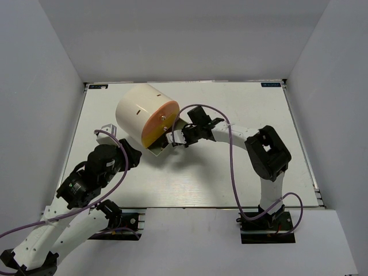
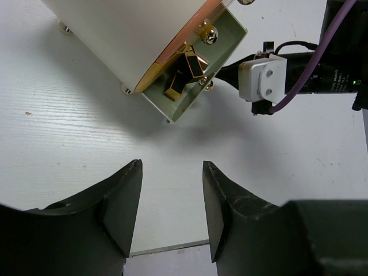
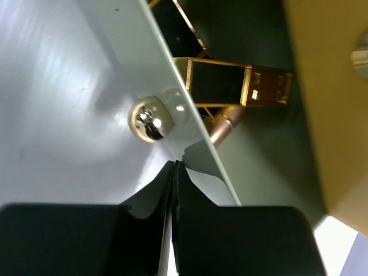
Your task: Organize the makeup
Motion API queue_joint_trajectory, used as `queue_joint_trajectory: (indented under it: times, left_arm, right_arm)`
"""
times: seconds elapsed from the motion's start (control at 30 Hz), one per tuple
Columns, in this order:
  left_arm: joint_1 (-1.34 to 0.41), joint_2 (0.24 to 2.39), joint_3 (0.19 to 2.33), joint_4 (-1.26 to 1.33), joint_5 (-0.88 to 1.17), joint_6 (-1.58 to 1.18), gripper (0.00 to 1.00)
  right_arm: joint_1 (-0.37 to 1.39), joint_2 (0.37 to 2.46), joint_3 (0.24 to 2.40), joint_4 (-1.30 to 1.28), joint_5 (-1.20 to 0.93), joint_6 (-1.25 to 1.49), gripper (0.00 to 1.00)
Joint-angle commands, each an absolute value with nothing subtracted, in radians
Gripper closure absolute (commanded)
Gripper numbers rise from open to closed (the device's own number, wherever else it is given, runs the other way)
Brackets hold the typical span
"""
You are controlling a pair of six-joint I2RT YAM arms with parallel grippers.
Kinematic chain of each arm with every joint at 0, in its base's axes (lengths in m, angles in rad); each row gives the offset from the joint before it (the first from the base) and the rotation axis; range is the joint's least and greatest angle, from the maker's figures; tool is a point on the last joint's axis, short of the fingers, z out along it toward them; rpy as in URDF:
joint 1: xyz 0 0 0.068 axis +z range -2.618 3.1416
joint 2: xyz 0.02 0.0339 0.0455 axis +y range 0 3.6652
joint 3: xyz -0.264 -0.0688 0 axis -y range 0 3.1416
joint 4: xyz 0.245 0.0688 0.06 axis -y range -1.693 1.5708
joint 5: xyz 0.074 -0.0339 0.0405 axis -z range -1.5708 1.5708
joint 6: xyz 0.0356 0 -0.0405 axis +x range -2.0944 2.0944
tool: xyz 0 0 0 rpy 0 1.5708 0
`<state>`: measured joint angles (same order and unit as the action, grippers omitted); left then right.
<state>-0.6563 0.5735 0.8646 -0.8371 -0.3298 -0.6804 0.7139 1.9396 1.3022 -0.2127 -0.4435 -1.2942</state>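
1. My right gripper (image 3: 173,167) is clenched, with its fingers pressed flat together against the front of the pale green drawer (image 3: 103,63), just beside the drawer's shiny round metal knob (image 3: 150,119).
2. My left gripper (image 2: 171,172) is released, jaws spread, over the white table (image 2: 69,138).
3. Two gold-and-black cases (image 3: 218,82) and a rose-gold lipstick (image 3: 225,123) lie inside the drawer, which is drawn out from the big cream cylinder (image 1: 141,112).

Cream cylinder (image 1: 138,112), open drawer (image 2: 227,49), white table (image 1: 190,178)

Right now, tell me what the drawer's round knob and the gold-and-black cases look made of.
Knob: mirror-bright with sharp reflections, so polished metal or metallised plastic. Cases: glossy black panels in shiny gold frames, probably plated plastic; the look leaves it open.
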Motion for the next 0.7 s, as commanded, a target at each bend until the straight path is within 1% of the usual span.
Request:
queue_joint_trajectory:
  times: [0.0, 0.4, 0.67]
  left_arm:
    - [-0.652, 0.58, 0.879, -0.83, -0.337, -0.675, 0.43]
    - [-0.652, 0.588, 0.885, -0.816, -0.339, -0.667, 0.43]
    - [-0.652, 0.574, 0.893, -0.833, -0.347, -0.669, 0.43]
  right_arm:
    - [0.724, 1.953, 1.377, -0.123, -0.446, -1.259, 1.0]
    - [0.741, 2.014, 1.468, -0.097, -0.456, -1.201, 1.0]
    - [0.746, 2.042, 1.491, -0.045, -0.443, -1.17, 1.0]
